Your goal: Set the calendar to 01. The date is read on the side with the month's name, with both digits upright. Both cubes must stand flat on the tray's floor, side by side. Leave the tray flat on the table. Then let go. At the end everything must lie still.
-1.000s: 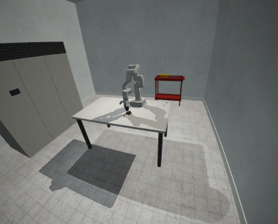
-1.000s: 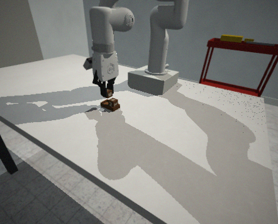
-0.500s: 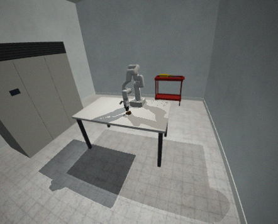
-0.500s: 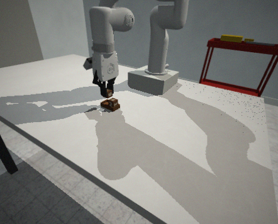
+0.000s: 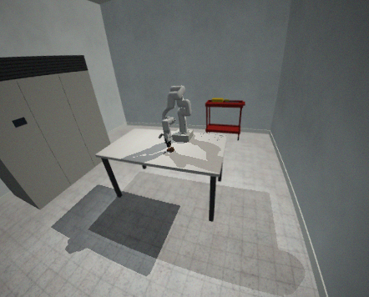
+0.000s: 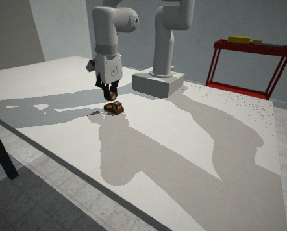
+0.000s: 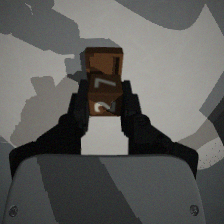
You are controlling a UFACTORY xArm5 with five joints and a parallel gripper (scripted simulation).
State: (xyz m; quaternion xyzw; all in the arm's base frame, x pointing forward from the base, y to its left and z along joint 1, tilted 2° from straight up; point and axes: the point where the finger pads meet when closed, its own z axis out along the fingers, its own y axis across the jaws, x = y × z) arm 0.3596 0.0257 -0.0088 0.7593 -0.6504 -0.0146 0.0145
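My gripper (image 5: 169, 144) (image 6: 111, 94) (image 7: 105, 91) is shut on a brown cube (image 6: 113, 96) (image 7: 112, 93), one finger on each side. In the wrist view two of its faces show, with a light 7 and a light 2, both lying sideways. The held cube hangs a little above the brown tray (image 6: 110, 110) (image 7: 104, 50), with a narrow gap between them in the exterior view. The tray rests on the table. Another brown cube (image 6: 117, 105) appears in the tray's right part in that view; its digit is too small to read. The held cube hides part of the tray in the wrist view.
The robot's base (image 5: 182, 136) (image 6: 158, 85) stands on the white table (image 5: 128, 139) (image 6: 171, 121) behind the tray. A red cart (image 5: 224, 103) (image 6: 239, 92) with yellow things on top stands beyond the table. Shadows of the arm cross the table top.
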